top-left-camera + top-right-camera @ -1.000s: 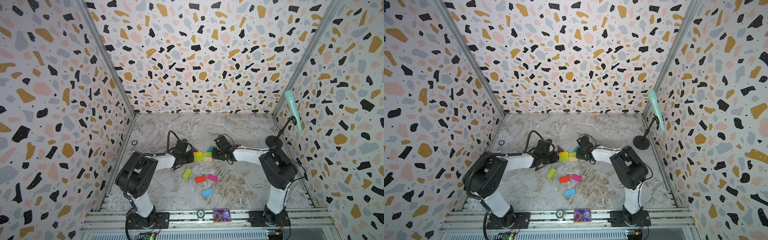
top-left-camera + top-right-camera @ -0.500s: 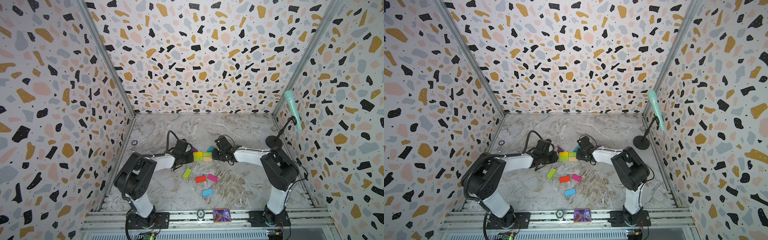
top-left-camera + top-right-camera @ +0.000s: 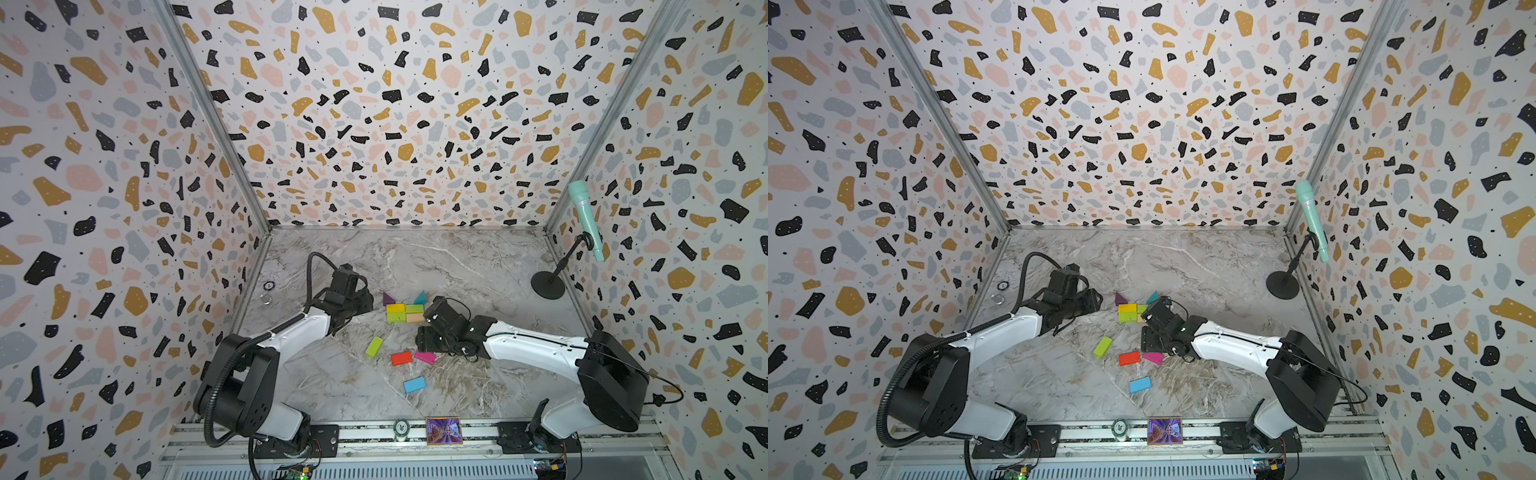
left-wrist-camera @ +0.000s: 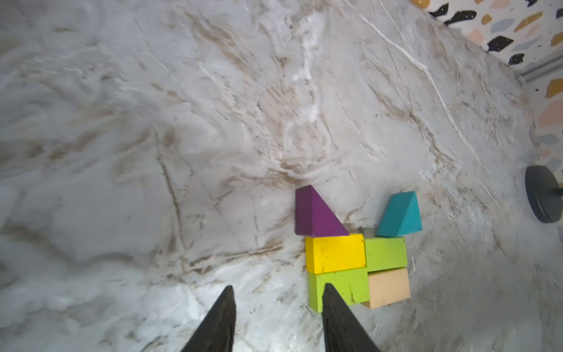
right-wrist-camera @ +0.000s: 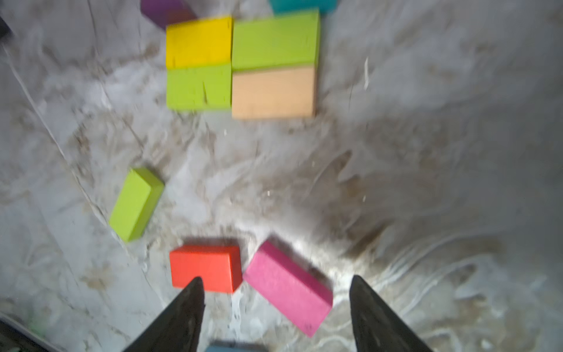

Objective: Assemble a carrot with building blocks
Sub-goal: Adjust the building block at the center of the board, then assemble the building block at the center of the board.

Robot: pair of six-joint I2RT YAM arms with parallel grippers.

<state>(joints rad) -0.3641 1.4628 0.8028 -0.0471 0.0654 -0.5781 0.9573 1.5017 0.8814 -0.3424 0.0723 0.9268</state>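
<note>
Six blocks sit together as the start of the carrot, mid-worktop, between your two arms. The far row is a yellow block and a green block side by side. The near row is a second green block and a tan block, touching the far row. A purple triangle touches the far edge of the yellow block. A teal triangle sits at the far edge of the green block. The left wrist view shows a gap between the two triangles.

Four loose blocks lie nearer the arm bases, apart from the carrot. A third green block is on the left, turned at an angle. A red block and a magenta block lie almost corner to corner. A blue block is nearest.

Left hand: released, nothing held, and you see bare worktop between the fingers. It sits just left of the carrot. One finger overlaps the second green block in the wrist view, but I can't tell if they touch.

Right hand: released, fingers spread wide, holding nothing. It sits over the magenta block, near-right of the carrot. Its wrist view is blurred. The magenta block shows between the fingers, with the red block close on its left.

A microphone stand is at the far right, well apart from the blocks.
</note>
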